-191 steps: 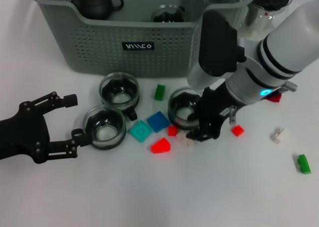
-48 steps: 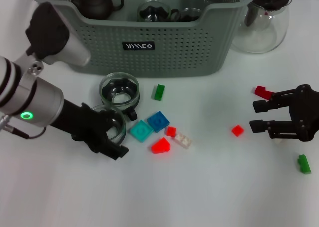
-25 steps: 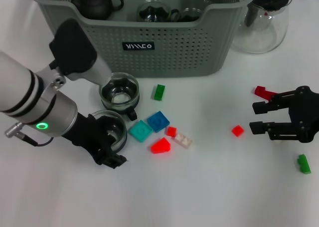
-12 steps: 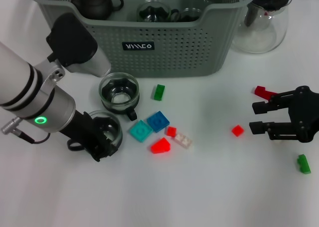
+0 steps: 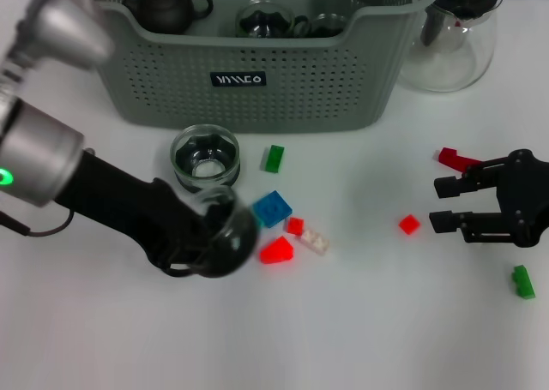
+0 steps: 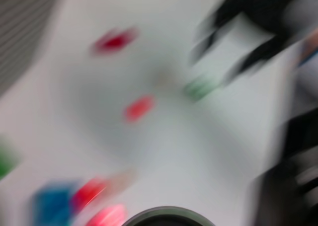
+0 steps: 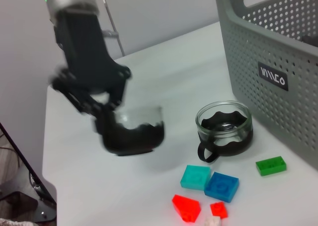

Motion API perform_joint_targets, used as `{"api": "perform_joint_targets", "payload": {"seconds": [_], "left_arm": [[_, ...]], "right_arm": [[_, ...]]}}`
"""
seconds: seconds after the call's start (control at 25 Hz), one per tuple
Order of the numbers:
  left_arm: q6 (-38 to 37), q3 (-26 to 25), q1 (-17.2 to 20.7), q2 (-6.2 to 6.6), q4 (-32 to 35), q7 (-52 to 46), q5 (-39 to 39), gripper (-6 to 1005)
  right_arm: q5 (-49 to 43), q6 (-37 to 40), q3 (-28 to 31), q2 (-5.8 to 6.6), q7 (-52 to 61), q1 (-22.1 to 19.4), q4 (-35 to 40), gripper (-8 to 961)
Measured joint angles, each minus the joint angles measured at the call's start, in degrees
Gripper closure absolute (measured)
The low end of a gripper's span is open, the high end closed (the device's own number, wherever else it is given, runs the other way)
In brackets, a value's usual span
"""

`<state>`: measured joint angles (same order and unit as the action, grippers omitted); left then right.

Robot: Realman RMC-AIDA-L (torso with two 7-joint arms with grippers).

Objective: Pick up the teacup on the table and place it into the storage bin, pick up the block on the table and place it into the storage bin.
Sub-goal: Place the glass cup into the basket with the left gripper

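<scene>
Surface: white table (image 5: 360,321), matt and evenly lit; the right wrist view shows a pale plain wall behind its far edge.

Storage bin (image 5: 257,73): grey-green, perforated walls, black label with white marks, standing at the back of the table. Inside it, a dark teapot (image 5: 165,6) and glass cups (image 5: 266,20).

Glass jug (image 5: 459,30): clear, dark lid, just beside the bin on the robot's right.

Left gripper (image 5: 193,240): reaching in from the left edge, fingers clamped on a glass teacup (image 5: 225,236). The right wrist view shows this teacup lifted clear of the table and tilted. The left wrist view is smeared; probably only the cup's rim shows at its lower edge.

Second glass teacup (image 5: 204,157): upright on the table in front of the bin (dark inner holder, handle toward the camera).

Blocks near the centre: green (image 5: 274,158), blue (image 5: 273,207), red wedge (image 5: 276,250), small red (image 5: 295,226) touching a white one (image 5: 314,242). The teal block (image 7: 195,177) is seen clearly in the right wrist view.

Right gripper (image 5: 444,203): hovering well above the table at the right side, fingers spread apart and holding nothing. Nearby: small red block (image 5: 409,225), red piece (image 5: 452,159), green block (image 5: 522,281).
</scene>
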<state>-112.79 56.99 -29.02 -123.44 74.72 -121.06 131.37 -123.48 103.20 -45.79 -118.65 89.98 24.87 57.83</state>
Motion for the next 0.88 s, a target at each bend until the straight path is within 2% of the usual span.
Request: {"api": "perform_joint_targets", "payload": {"seconds": [0.12,0.16,0.24,0.36,0.44,0.48,0.52,0.6,0.68,0.72,0.8,0.88], "left_arm": [[-5.21,-9.48,-3.05,2.72,-11.07,7.50,-10.74,951],[-5.60,-12.08,-3.43,4.17,-15.28,9.68,-16.53,951],[-5.57,-14.99,-3.23,5.21,-18.66,11.69,-25.90,951],[-4.37,-20.70,-3.31,5.04,-20.93,12.90,-39.51,951],[-0.54,-23.08,-4.47,4.91,-21.49,11.87,-44.65,951],[3.88,-23.47,-6.05,5.17,-21.50,10.37,-46.04,951],[7.31,-22.84,-7.23,5.76,-21.65,9.19,-45.73,951],[16.58,-19.44,-11.16,8.00,-21.90,6.15,-43.23,950],[24.34,-15.32,-15.19,10.16,-22.28,2.69,-38.05,950],[26.56,-14.05,-16.72,10.73,-22.54,1.43,-35.50,950],[33.95,-9.25,-22.48,12.36,-24.38,-3.51,-24.68,950],[38.70,-5.31,-26.75,13.06,-27.10,-7.71,-16.06,950]], "right_arm": [[0.00,-0.04,0.01,0.00,-0.09,0.01,-0.42,436],[0.00,-0.03,0.09,0.00,-0.21,0.01,-0.55,436],[-0.03,0.01,0.47,0.00,-0.54,0.03,-0.79,436],[-0.05,0.10,1.05,0.00,-0.70,0.25,-1.10,436],[0.18,0.10,1.35,0.01,-0.78,0.34,-1.24,435],[0.32,0.13,1.48,-0.01,-0.89,0.35,-1.30,435],[0.39,0.18,1.59,-0.01,-1.02,0.35,-1.34,435],[0.42,0.50,1.80,-0.01,-1.29,0.35,-1.38,435],[0.44,1.00,2.35,-0.01,-1.53,0.35,-1.38,436],[0.44,1.17,2.70,-0.02,-1.66,0.36,-1.38,436],[0.44,1.43,3.40,-0.14,-2.07,0.35,-1.38,437],[0.44,1.51,3.78,-0.29,-2.28,0.35,-1.37,436]]}}
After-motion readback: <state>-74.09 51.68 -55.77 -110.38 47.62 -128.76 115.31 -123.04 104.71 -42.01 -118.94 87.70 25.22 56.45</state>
